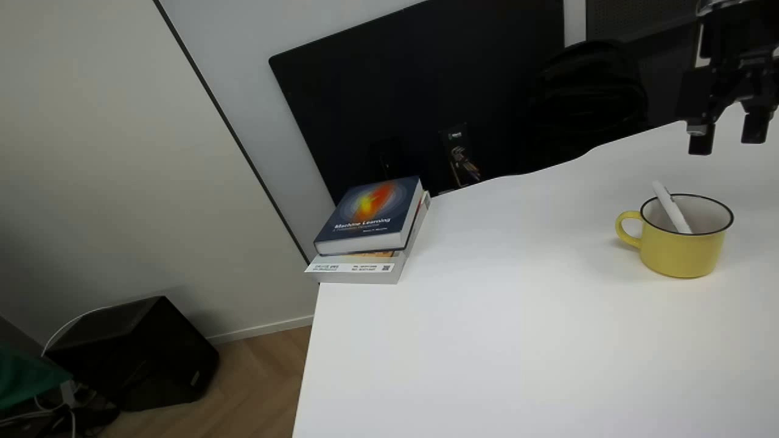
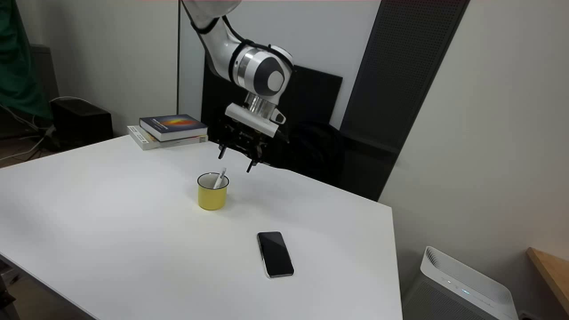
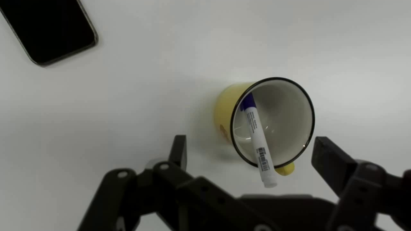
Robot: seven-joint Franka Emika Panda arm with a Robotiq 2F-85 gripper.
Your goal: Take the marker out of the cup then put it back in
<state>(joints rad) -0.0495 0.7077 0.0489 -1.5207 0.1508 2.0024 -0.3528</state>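
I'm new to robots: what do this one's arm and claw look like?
The arm is white and rounded, with dark grey and silvery sections; a black cable is strapped along it. The gripper is black, with jointed links and two blocky fingers.

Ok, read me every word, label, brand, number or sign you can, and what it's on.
"Machine Learning": upper book, cover; smaller lines under it blurred.
Lower book: edge print and code, too small.
Marker: fine print and barcode, too small to read.
Cup: brownish side mark, unreadable.
White appliance: lit bluish sign, too blurred.
Black floor box: pale mark, too small.
Small dark item: pale logo, unreadable.
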